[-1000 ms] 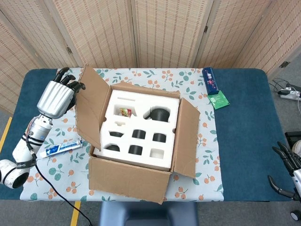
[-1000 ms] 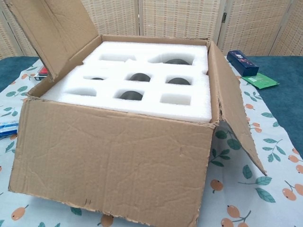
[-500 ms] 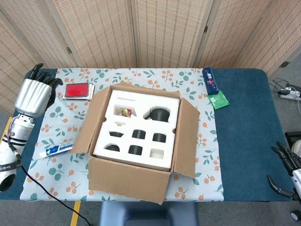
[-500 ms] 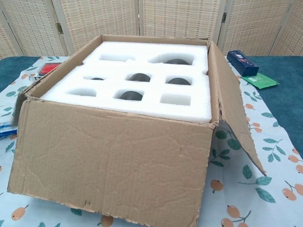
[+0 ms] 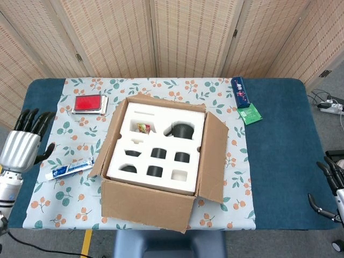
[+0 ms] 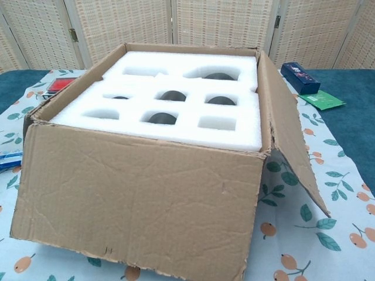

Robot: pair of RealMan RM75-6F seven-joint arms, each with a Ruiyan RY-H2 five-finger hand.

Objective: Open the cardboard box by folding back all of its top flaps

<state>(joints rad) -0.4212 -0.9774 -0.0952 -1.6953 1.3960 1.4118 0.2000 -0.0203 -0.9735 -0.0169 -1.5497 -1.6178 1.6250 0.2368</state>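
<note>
Woven bamboo screens [image 5: 177,37] closed off the back of the room, and a blue table [image 5: 279,150] carried a leaf-and-orange print cloth [image 5: 70,188]. Dead centre on that cloth sat the box [image 5: 156,177], flaps folded out and down, white foam [image 5: 161,145] showing with dark round items set in its pockets. At ten o'clock from the box lay a red case [image 5: 87,103]; at nine o'clock, a toothpaste tube [image 5: 69,169]. Up at two o'clock, a dark blue packet [image 5: 240,91] sat beside a green sachet [image 5: 250,114]. The left hand [image 5: 22,146] hung off the table's nine o'clock edge, fingers apart, holding nothing. The right hand [image 5: 329,189] was at four o'clock, well clear, fingers spread and empty.
</note>
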